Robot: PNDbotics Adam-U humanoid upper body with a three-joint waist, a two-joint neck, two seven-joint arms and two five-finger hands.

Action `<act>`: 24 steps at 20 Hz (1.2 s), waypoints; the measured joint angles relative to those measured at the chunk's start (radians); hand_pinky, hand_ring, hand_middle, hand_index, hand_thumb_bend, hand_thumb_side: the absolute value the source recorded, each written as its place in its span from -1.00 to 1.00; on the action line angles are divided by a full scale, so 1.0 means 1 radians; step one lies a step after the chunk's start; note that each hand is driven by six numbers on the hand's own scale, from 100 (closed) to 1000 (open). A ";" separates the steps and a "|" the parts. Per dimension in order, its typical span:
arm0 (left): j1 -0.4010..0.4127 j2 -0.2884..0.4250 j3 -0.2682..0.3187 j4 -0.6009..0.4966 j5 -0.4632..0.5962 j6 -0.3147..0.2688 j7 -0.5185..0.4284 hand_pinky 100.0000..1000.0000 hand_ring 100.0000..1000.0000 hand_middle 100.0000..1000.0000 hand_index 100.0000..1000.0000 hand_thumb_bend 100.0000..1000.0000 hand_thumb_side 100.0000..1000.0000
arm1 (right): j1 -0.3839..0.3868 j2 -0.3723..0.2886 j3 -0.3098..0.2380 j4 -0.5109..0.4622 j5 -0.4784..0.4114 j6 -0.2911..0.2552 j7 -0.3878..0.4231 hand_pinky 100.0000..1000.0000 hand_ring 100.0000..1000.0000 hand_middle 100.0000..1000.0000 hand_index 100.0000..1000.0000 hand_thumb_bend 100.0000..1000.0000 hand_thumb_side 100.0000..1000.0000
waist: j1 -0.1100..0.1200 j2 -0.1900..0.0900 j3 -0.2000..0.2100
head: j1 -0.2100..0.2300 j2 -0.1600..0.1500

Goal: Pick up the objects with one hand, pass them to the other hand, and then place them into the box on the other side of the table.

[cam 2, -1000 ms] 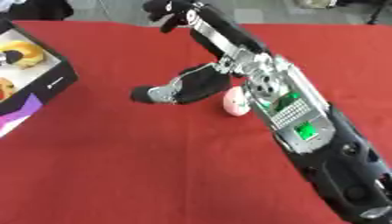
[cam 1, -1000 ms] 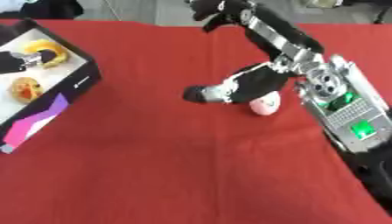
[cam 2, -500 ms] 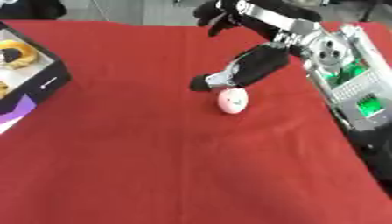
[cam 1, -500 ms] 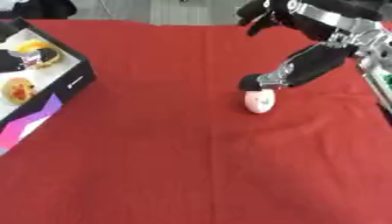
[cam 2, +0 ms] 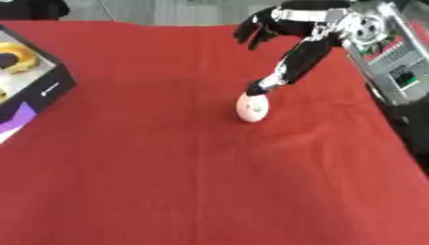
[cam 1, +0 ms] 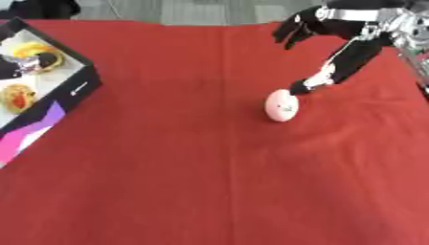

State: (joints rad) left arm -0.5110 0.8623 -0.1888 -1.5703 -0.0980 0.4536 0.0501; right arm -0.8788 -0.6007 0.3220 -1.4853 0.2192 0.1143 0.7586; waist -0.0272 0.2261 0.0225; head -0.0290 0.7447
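A small pink-white round object (cam 1: 281, 105) lies on the red tablecloth (cam 1: 184, 167), right of the middle. My right hand (cam 1: 345, 60) comes in from the upper right and is open above it. One long black digit reaches down and its tip hovers above the object. The other fingers (cam 2: 255, 26) are spread in the air farther back. The black box (cam 1: 80, 86) with a white inside stands at the left edge. My left hand reaches in over the box.
Inside the box lie a yellow ring-shaped thing (cam 1: 37, 50) and a round orange thing (cam 1: 16, 96). My right forearm, silver with a green light (cam 2: 392, 53), fills the upper right corner. The cloth's far edge runs along the top.
The whole picture has shifted, so the head moved. My right hand, higher up a second ago, now stands lower with fingers spread and no tip on the object.
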 measured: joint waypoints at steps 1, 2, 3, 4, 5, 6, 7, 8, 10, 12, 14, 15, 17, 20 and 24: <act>-0.001 0.000 0.000 0.000 0.000 0.000 0.000 0.70 0.45 0.34 0.36 0.50 -0.19 | -0.005 0.004 0.000 0.020 0.010 -0.011 0.003 0.85 0.59 0.56 0.68 -0.05 -0.73 | 0.000 0.000 0.002 | -0.002 0.000; -0.003 0.000 0.000 0.000 0.000 0.000 0.000 0.70 0.45 0.33 0.36 0.50 -0.19 | -0.009 0.008 0.000 0.037 0.023 -0.022 0.003 0.84 0.60 0.56 0.68 -0.04 -0.75 | 0.000 0.000 0.004 | -0.004 0.000; -0.004 0.000 0.000 0.000 0.000 0.000 0.000 0.70 0.45 0.33 0.36 0.50 -0.19 | -0.011 0.013 0.000 0.053 0.038 -0.031 0.001 0.84 0.60 0.56 0.68 -0.04 -0.75 | 0.000 0.000 0.006 | -0.006 0.000; -0.006 0.000 0.000 -0.001 0.000 0.000 0.000 0.70 0.45 0.33 0.36 0.51 -0.19 | -0.013 0.019 0.001 0.069 0.055 -0.041 0.000 0.84 0.60 0.56 0.68 -0.04 -0.75 | 0.000 0.000 0.007 | -0.009 0.000; -0.008 0.000 0.000 -0.001 0.000 0.000 0.000 0.70 0.45 0.33 0.36 0.51 -0.19 | -0.015 0.024 0.004 0.086 0.073 -0.051 -0.001 0.84 0.60 0.56 0.68 -0.03 -0.75 | 0.000 0.000 0.008 | -0.011 0.000; -0.008 0.000 0.000 -0.002 0.000 0.000 -0.001 0.70 0.45 0.33 0.36 0.51 -0.19 | -0.017 0.029 0.007 0.104 0.092 -0.061 -0.001 0.84 0.60 0.56 0.68 -0.04 -0.75 | 0.000 0.000 0.009 | -0.013 0.000; -0.008 -0.001 0.000 -0.003 0.000 0.001 -0.001 0.70 0.45 0.33 0.36 0.51 -0.20 | -0.018 0.035 0.010 0.122 0.110 -0.071 0.000 0.84 0.60 0.56 0.68 -0.04 -0.75 | 0.000 0.000 0.011 | -0.016 0.000; -0.009 -0.001 0.000 -0.003 0.000 0.001 -0.001 0.70 0.45 0.33 0.36 0.51 -0.19 | -0.018 0.041 0.013 0.140 0.125 -0.080 0.001 0.84 0.60 0.56 0.67 -0.04 -0.75 | 0.000 0.000 0.012 | -0.018 0.000; -0.010 -0.001 0.000 -0.004 -0.001 0.002 -0.003 0.70 0.45 0.33 0.36 0.51 -0.19 | -0.018 0.051 0.018 0.176 0.149 -0.099 0.003 0.84 0.60 0.55 0.67 -0.08 -0.73 | 0.000 0.000 0.014 | -0.020 0.000; -0.012 -0.001 0.000 -0.004 -0.001 0.003 -0.003 0.70 0.45 0.33 0.36 0.51 -0.19 | -0.019 0.061 0.019 0.210 0.163 -0.117 0.008 0.84 0.59 0.54 0.66 -0.08 -0.74 | 0.000 0.000 0.016 | -0.023 0.000; -0.017 -0.001 0.000 -0.004 -0.001 0.005 -0.002 0.70 0.45 0.33 0.35 0.52 -0.19 | -0.022 0.068 0.019 0.238 0.170 -0.135 0.018 0.84 0.59 0.53 0.64 -0.08 -0.76 | 0.000 0.000 0.018 | -0.025 0.000; -0.018 -0.001 0.001 -0.004 0.000 0.006 0.000 0.70 0.45 0.33 0.35 0.52 -0.19 | -0.025 0.070 0.019 0.249 0.172 -0.144 0.025 0.84 0.59 0.53 0.64 -0.08 -0.76 | 0.000 0.000 0.019 | -0.026 0.000; -0.018 -0.001 0.003 -0.004 0.000 0.008 0.004 0.70 0.45 0.33 0.35 0.52 -0.19 | -0.030 0.074 0.019 0.268 0.173 -0.161 0.042 0.84 0.59 0.53 0.64 -0.08 -0.76 | 0.000 0.000 0.021 | -0.026 0.001; -0.020 -0.001 0.007 -0.003 0.001 0.009 0.009 0.70 0.45 0.32 0.35 0.52 -0.19 | -0.034 0.078 0.019 0.289 0.184 -0.177 0.060 0.83 0.60 0.53 0.64 -0.08 -0.78 | 0.000 0.000 0.022 | -0.027 0.001; -0.022 -0.001 0.007 -0.003 0.001 0.010 0.011 0.70 0.45 0.32 0.35 0.52 -0.19 | -0.036 0.080 0.019 0.318 0.219 -0.189 0.061 0.82 0.59 0.53 0.62 -0.08 -0.80 | 0.000 0.000 0.024 | -0.028 0.001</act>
State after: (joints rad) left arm -0.5326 0.8608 -0.1819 -1.5735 -0.0966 0.4633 0.0607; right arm -0.9151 -0.5208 0.3410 -1.1672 0.4379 -0.0744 0.8198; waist -0.0272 0.2261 0.0464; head -0.0567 0.7453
